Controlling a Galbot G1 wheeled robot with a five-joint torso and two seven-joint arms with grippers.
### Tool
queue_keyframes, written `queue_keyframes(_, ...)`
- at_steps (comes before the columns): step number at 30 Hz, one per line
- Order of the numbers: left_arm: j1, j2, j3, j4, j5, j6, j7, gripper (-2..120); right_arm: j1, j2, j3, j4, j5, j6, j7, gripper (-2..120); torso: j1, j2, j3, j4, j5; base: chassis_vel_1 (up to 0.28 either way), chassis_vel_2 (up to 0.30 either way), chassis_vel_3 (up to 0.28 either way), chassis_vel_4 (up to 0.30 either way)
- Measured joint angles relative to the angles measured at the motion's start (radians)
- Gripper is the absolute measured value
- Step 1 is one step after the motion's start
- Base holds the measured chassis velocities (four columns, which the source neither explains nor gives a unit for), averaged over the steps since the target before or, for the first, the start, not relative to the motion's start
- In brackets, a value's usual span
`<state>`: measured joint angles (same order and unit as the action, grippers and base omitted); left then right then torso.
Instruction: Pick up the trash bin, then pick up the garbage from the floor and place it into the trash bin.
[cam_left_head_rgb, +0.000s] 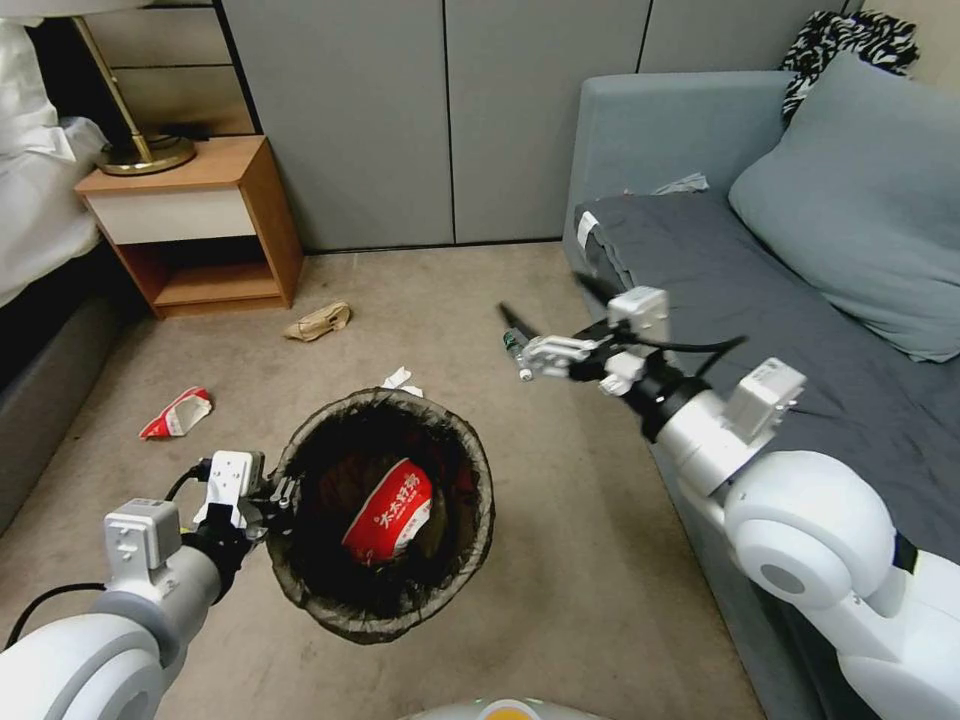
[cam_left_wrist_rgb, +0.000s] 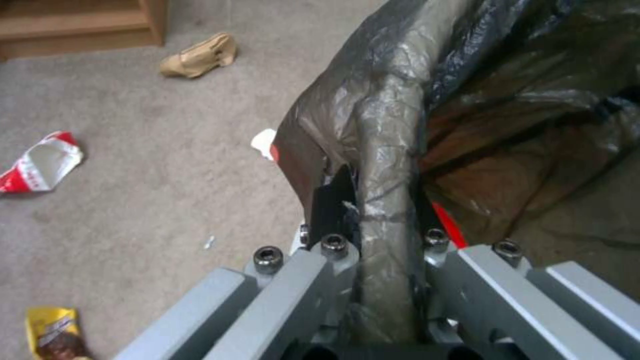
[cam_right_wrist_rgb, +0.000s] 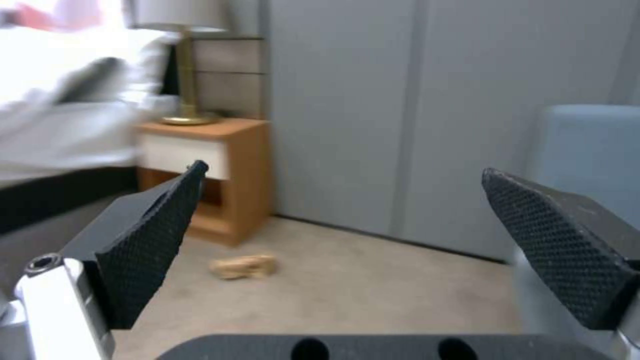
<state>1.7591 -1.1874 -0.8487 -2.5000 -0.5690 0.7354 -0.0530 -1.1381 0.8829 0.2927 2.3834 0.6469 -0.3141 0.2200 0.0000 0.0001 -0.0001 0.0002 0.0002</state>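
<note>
We hold the trash bin (cam_left_head_rgb: 385, 515) up off the carpet with our left gripper (cam_left_head_rgb: 275, 497), whose fingers are clenched on the near-left part of the rim, pinching the dark bag liner (cam_left_wrist_rgb: 387, 150) folded over it. In the left wrist view the liner-wrapped rim runs straight between the two fingers. Inside the bin lies a red-and-white wrapper (cam_left_head_rgb: 390, 510), tilted against the liner.

Our right gripper (cam_left_head_rgb: 535, 335) hangs in the air in front of the grey sofa (cam_left_head_rgb: 760, 290), well apart from the bin, its jaws spread wide with nothing between them. The right wrist view shows both black textured pads (cam_right_wrist_rgb: 150, 240) held apart.

On the carpet, a tan paper bag (cam_left_head_rgb: 318, 322) lies near the wooden nightstand (cam_left_head_rgb: 200, 225). A second red-and-white wrapper (cam_left_head_rgb: 177, 412) lies to the left of the bin, and a white scrap (cam_left_head_rgb: 400, 380) shows just beyond the bin's far rim. The left wrist view also catches a yellow snack packet (cam_left_wrist_rgb: 53, 332) on the floor.
</note>
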Motion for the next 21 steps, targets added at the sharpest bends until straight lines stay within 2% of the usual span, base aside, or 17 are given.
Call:
queue_keyframes(2, 0.002, -0.002, 0.000, 0.000, 0.006, 0.000, -0.001, 1, -0.049, 0.015, 0.039, 0.000, -0.034, 0.003, -0.015, 100, 0.000, 0.000, 0.000, -0.0002, -0.0002, 0.000, 0.000, 0.000, 0.000)
queue_keyframes(4, 0.006, -0.011, -0.005, 0.000, 0.034, 0.000, -0.004, 1, -0.209, 0.069, 0.138, 0.013, -0.124, 0.022, -0.054, 100, 0.000, 0.000, 0.000, -0.0006, 0.0002, 0.000, 0.000, 0.000, 0.000)
queue_keyframes(5, 0.006, -0.011, -0.005, 0.000, 0.034, 0.000, -0.004, 1, -0.209, 0.069, 0.138, 0.013, -0.124, 0.022, -0.054, 100, 0.000, 0.000, 0.000, -0.0006, 0.0002, 0.000, 0.000, 0.000, 0.000)
queue_keyframes(7, 0.006, -0.028, -0.006, 0.000, 0.078, 0.000, -0.004, 1, -0.347, 0.155, 0.202, 0.031, -0.215, 0.059, -0.077, 100, 0.000, 0.000, 0.000, -0.0002, -0.0004, 0.000, 0.000, 0.000, 0.000)
queue_keyframes(8, 0.006, -0.028, -0.006, 0.000, 0.078, 0.000, -0.004, 1, -0.347, 0.155, 0.202, 0.031, -0.215, 0.059, -0.077, 100, 0.000, 0.000, 0.000, -0.0002, -0.0004, 0.000, 0.000, 0.000, 0.000)
queue_keyframes(9, 0.008, -0.033, -0.003, 0.000, 0.095, 0.000, -0.004, 1, -0.382, 0.191, 0.217, 0.032, -0.255, 0.076, -0.084, 100, 0.000, 0.000, 0.000, -0.0002, -0.0004, 0.000, 0.000, 0.000, 0.000)
queue_keyframes(10, 0.016, -0.039, 0.003, 0.000, 0.123, 0.000, -0.004, 1, -0.444, 0.266, 0.236, 0.031, -0.341, 0.115, -0.098, 100, 0.000, 0.000, 0.000, -0.0005, -0.0003, 0.000, 0.000, 0.000, 0.000)
queue_keyframes(11, 0.016, -0.039, 0.003, 0.000, 0.123, 0.000, -0.004, 1, -0.444, 0.266, 0.236, 0.031, -0.341, 0.115, -0.098, 100, 0.000, 0.000, 0.000, -0.0005, -0.0003, 0.000, 0.000, 0.000, 0.000)
queue_keyframes(14, 0.041, -0.066, 0.002, 0.000, 0.142, 0.000, 0.000, 1, -0.521, 0.390, 0.243, 0.026, -0.456, 0.163, -0.110, 100, 0.000, 0.000, 0.000, -0.0003, -0.0005, 0.000, 0.000, 0.000, 0.000)
queue_keyframes(17, 0.046, -0.071, 0.001, 0.000, 0.149, 0.000, 0.000, 1, -0.533, 0.409, 0.238, 0.025, -0.474, 0.170, -0.112, 100, 0.000, 0.000, 0.000, -0.0001, -0.0006, 0.000, 0.000, 0.000, 0.000)
queue_keyframes(21, 0.055, -0.093, 0.001, 0.000, 0.210, 0.000, 0.017, 1, -0.566, 0.465, 0.222, 0.009, -0.545, 0.210, -0.130, 100, 0.000, 0.000, 0.000, -0.0003, -0.0003, 0.000, 0.000, 0.000, 0.000)
